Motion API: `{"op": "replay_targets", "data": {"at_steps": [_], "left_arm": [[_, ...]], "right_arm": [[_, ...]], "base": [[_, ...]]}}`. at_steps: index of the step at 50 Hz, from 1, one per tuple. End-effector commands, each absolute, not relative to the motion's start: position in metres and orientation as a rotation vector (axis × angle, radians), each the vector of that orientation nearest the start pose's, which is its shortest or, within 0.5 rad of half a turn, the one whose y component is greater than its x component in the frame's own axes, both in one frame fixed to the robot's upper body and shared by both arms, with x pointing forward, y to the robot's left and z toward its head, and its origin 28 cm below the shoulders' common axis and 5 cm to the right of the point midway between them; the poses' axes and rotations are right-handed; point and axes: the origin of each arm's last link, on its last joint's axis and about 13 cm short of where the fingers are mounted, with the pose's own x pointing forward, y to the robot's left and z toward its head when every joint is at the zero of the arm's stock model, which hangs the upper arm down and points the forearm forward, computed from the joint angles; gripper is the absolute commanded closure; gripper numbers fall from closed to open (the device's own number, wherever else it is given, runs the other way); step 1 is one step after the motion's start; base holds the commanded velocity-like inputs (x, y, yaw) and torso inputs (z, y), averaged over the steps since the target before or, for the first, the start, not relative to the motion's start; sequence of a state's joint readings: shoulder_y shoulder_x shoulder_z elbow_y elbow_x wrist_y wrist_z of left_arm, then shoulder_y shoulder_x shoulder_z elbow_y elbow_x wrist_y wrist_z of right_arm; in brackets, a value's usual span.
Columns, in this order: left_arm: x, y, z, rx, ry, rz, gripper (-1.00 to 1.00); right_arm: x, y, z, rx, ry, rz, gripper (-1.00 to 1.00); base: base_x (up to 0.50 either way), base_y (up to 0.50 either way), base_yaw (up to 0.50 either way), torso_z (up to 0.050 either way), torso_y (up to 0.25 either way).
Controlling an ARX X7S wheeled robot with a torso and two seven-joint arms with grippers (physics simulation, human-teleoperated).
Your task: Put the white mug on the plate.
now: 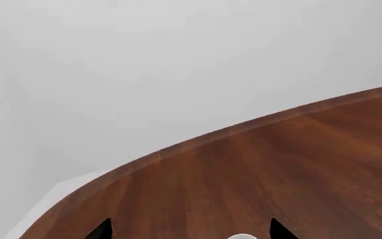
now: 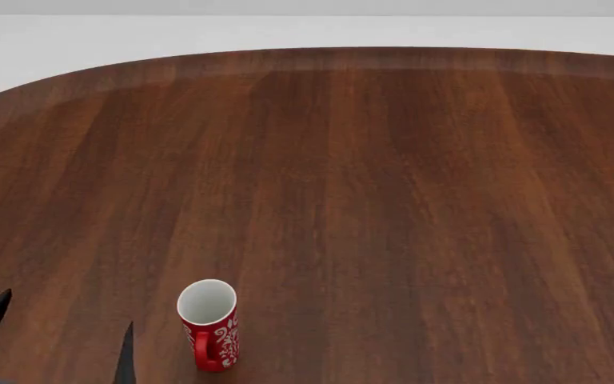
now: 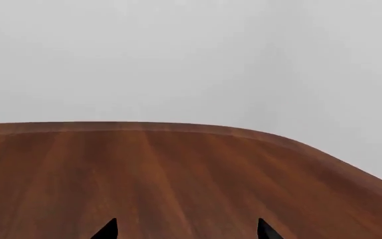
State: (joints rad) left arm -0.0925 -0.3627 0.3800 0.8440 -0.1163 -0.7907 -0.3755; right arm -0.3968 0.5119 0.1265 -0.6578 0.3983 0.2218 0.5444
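no plate or white mug is seen; a red mug (image 2: pixel 210 322) stands upright on the table (image 2: pixel 392 200), the left gripper (image 2: pixel 57 340) spread and empty just beside it; the right gripper (image 3: pixel 187 229) is likewise spread, empty.

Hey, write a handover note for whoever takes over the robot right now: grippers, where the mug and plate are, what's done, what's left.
Left gripper: open, holding nothing, low over the wooden table at its near left.
Right gripper: open, holding nothing, only its tips show.
Neither the white mug nor the plate shows in any view. The only mug in sight is a red mug, upright, just right of the left gripper.
A white sliver at the edge of the left wrist view is too small to identify.
Done or left: cannot be judged from here. Find the white mug and the plate before anything else.
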Motion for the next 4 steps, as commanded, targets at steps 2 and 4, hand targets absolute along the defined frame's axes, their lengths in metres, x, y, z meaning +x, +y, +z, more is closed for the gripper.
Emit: {"op": "replay_targets", "data": {"at_steps": [2,4], "left_arm": [[0.1662,0.193,0.1533,0.308,-0.168,-0.082,-1.0],[0.1656,0.1928,0.1575,0.316,-0.182,-0.083,-1.0]], "right_arm": [[0.1284,-0.1739,0.105,-0.136,-0.088,-0.342,-1.0],[0.1281,-0.1738,0.1066,-0.138,-0.093,-0.34,-1.0]], "base": [[0.0,0.0,0.0,0.0,0.0],[0.0,0.0,0.0,0.0,0.0]]}}
